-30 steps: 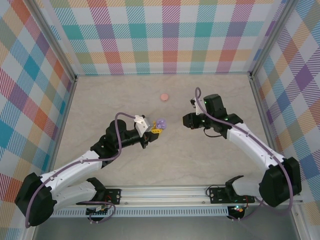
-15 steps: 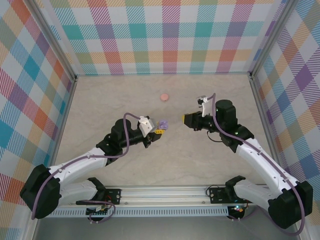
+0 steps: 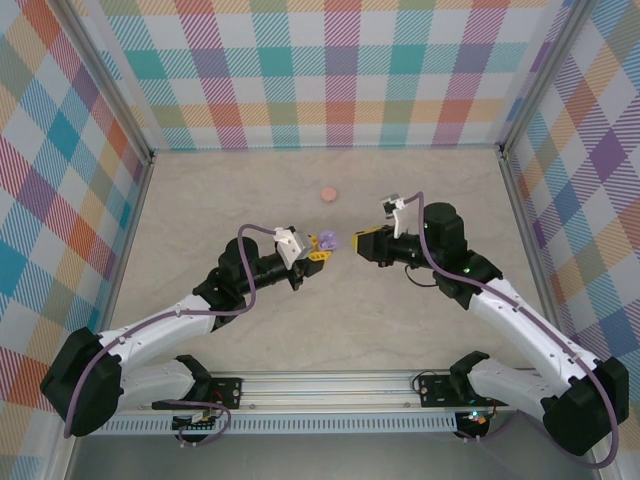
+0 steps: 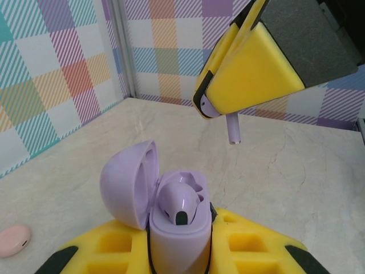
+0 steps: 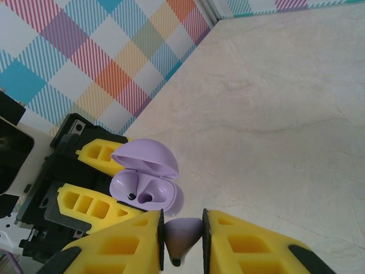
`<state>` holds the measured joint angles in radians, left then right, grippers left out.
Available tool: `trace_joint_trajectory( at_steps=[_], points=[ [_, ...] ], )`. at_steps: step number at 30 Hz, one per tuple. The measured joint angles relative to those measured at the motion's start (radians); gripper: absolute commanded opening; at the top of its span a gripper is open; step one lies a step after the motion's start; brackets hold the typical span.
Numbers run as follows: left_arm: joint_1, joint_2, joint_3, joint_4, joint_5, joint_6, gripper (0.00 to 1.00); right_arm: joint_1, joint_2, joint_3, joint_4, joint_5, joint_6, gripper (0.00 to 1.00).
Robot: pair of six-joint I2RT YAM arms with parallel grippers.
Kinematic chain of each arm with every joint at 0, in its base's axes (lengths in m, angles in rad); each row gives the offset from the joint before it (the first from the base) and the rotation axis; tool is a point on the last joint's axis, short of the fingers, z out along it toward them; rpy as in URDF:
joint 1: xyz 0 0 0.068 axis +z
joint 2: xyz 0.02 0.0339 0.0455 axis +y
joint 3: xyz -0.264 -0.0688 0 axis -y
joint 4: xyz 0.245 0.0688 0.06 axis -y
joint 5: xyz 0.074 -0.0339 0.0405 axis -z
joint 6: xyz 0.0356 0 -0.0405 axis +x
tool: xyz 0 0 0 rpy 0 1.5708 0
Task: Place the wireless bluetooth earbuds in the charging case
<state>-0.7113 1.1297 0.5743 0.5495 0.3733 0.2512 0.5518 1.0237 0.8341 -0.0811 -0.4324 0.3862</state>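
One earbud (image 4: 181, 206) sits in the case (image 4: 130, 181) the left end effector (image 3: 313, 255) clamps; right end effector (image 3: 362, 243) pinches the other earbud (image 5: 182, 233) stem-down for insertion.

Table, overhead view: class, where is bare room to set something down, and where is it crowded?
Bare: the far strip along the back wall beyond the pink disc; the near middle between the left arm and right arm. Crowded: the centre, around the lilac case.
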Motion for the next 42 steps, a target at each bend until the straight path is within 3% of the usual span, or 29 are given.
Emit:
trace_joint_trajectory(
  at_steps=[42],
  points=[
    [0.000, 0.037, 0.000, 0.034, 0.077, -0.091, 0.21, 0.098, 0.049, 0.043, 0.065, 0.042, 0.005, 0.25]
  ],
)
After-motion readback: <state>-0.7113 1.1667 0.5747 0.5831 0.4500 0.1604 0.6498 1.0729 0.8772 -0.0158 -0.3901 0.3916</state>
